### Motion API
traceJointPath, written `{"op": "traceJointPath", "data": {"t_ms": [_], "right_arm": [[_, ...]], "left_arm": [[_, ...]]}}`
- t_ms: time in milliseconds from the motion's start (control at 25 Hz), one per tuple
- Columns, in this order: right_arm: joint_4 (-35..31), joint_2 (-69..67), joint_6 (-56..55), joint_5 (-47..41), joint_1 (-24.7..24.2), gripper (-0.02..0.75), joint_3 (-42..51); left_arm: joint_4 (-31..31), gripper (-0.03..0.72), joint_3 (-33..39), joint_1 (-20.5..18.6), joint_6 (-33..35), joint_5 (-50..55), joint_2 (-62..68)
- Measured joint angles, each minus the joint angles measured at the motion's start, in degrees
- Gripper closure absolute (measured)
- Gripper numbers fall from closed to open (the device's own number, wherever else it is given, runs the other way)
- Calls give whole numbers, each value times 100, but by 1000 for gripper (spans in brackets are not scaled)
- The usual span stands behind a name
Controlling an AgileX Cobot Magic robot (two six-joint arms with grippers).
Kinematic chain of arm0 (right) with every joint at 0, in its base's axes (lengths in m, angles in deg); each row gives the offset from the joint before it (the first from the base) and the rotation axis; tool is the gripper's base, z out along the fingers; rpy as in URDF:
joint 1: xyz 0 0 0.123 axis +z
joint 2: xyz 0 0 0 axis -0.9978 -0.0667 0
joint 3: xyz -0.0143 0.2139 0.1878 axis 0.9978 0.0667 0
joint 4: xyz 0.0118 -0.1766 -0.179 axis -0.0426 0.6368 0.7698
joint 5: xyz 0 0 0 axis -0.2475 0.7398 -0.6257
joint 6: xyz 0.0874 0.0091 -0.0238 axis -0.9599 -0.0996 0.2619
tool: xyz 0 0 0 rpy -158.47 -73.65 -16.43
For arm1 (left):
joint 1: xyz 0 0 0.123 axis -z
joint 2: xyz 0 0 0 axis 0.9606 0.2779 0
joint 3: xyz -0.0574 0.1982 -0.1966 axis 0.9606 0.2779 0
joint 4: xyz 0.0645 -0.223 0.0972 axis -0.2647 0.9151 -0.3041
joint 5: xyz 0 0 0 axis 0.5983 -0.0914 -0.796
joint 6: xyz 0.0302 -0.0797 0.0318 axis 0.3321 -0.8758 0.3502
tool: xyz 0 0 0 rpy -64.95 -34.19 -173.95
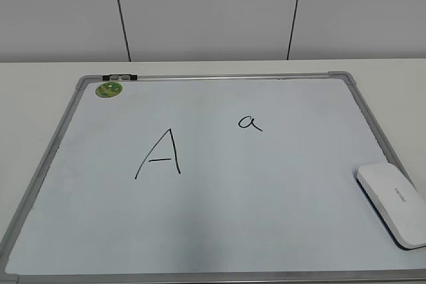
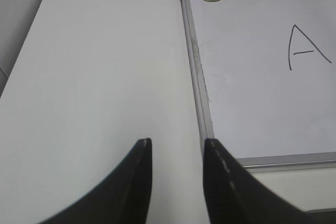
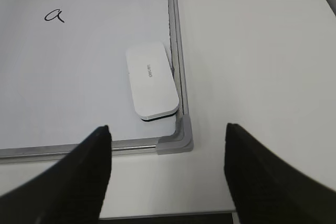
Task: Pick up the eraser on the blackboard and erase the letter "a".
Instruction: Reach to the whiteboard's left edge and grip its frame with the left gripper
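The blackboard [image 1: 219, 224] is a white board in a grey frame, lying flat on the table. The white eraser [image 1: 393, 204] lies on its near right corner; it also shows in the right wrist view [image 3: 151, 80]. The small letter "a" [image 1: 250, 123] is written right of centre, and shows in the right wrist view [image 3: 54, 15]. My right gripper [image 3: 168, 132] is open and empty, above the table just in front of the board's corner, short of the eraser. My left gripper [image 2: 177, 145] is open and empty beside the board's left edge. Neither gripper shows in the exterior view.
A large capital "A" [image 1: 162, 154] is drawn left of centre. A round green sticker [image 1: 109, 88] and a black clip [image 1: 120, 77] sit at the board's far left corner. Bare white table [image 2: 100, 72] lies left of the board and to its right [image 3: 252, 51].
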Motion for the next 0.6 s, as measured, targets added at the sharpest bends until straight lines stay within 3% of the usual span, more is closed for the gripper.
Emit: {"op": "traceJointPath", "data": {"t_ms": [600], "right_arm": [[0,0,0,0,0,237,0]], "left_arm": [[0,446,0,0,0,8,169]]}}
